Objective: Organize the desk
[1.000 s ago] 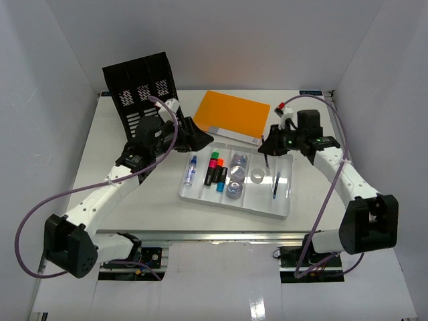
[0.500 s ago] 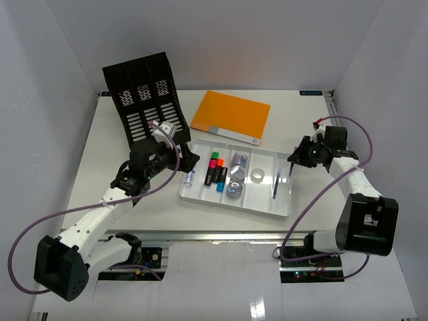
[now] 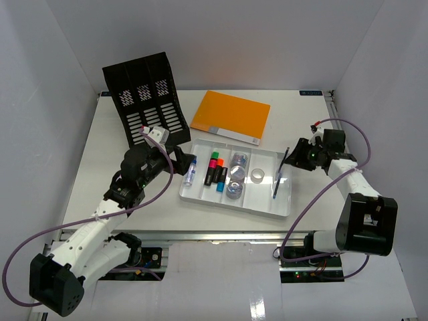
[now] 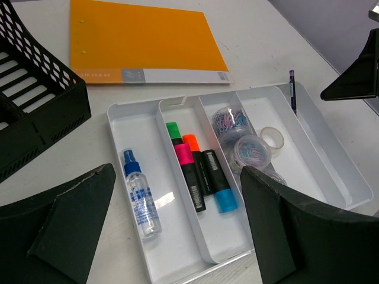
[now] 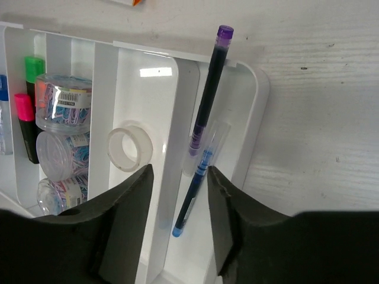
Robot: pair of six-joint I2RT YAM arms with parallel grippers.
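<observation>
The white desk (image 3: 120,134) carries a white compartmented tray (image 3: 234,202). The tray holds a spray bottle (image 4: 141,195), highlighters (image 4: 201,171), jars of paper clips (image 4: 251,151), a tape ring (image 5: 129,148) and a blue pen (image 5: 192,195). A purple pen (image 5: 212,83) leans over the tray's far rim with its lower end in the right compartment. My right gripper (image 5: 180,170) is open and empty just above that compartment. My left gripper (image 4: 177,171) is open wide and empty, above the tray's left end (image 3: 182,159).
An orange folder (image 3: 231,115) lies flat behind the tray. A black file rack (image 3: 144,93) stands at the back left, close to my left arm. White walls enclose the desk on three sides.
My right gripper carried the purple pen to the tray's right end and let go of it. My left arm drew back from the orange folder toward the near left.
</observation>
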